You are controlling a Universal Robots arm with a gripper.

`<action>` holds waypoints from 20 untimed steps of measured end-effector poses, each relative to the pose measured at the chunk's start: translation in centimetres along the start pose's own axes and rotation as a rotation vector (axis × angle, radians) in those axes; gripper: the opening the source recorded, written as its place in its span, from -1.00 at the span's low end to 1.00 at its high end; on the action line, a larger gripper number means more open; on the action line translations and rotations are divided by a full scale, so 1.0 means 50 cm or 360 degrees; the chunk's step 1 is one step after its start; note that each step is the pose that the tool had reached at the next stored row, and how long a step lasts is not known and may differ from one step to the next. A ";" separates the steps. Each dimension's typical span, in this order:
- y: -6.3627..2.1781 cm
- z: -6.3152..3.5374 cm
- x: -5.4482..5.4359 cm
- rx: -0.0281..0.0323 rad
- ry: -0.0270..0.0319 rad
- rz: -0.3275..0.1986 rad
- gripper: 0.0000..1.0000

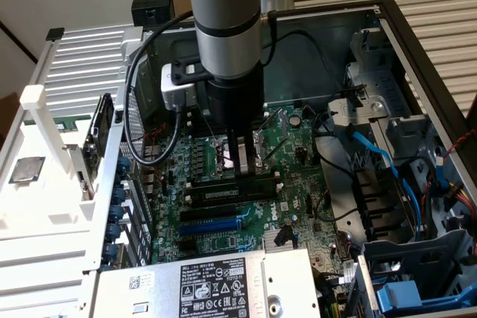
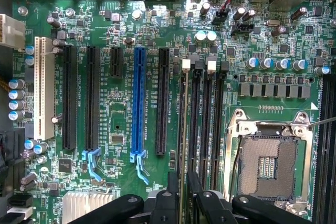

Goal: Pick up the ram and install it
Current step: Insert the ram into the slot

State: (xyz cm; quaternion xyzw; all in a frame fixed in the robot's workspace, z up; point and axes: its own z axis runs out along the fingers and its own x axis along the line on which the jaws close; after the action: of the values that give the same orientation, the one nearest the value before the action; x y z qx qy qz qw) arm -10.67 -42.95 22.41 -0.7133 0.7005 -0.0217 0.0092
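Over at the exterior view's left I see a white plastic rack [image 1: 45,147] beside the open computer case [image 1: 395,27], and near the bottom edge a silver power supply [image 1: 216,284] with its label facing up. Moving toward the middle, my arm [image 1: 223,20] comes straight down into the case, and the gripper [image 1: 240,160] sits low over the green motherboard [image 1: 298,161]. Its fingers are drawn narrow around the ram [image 1: 231,193], which lies along the black memory slots [image 1: 223,202], just above the blue expansion slot [image 1: 212,223] (whether the stick is fully seated I cannot tell from here). From the wrist view, the blue expansion slot [image 2: 139,103] runs parallel to the memory slots [image 2: 202,114], and the black fingertips [image 2: 172,187] pinch a thin edge that lines up with the slot nearest the blue one. Further across that view sits the open processor socket [image 2: 270,163]. Toward the exterior view's right, blue cables [image 1: 376,158] trail past the drive bays [image 1: 417,258].
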 end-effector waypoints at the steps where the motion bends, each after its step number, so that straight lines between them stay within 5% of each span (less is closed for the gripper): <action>1: 0.001 0.000 0.000 -0.00001 0.00001 0.0000 -0.57; 20: 0.008 -0.035 0.001 0.00028 0.00001 0.0000 -0.57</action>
State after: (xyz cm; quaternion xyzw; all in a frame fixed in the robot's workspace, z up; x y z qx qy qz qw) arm -11.15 -42.95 24.15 -0.7133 0.7004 -0.0223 0.0098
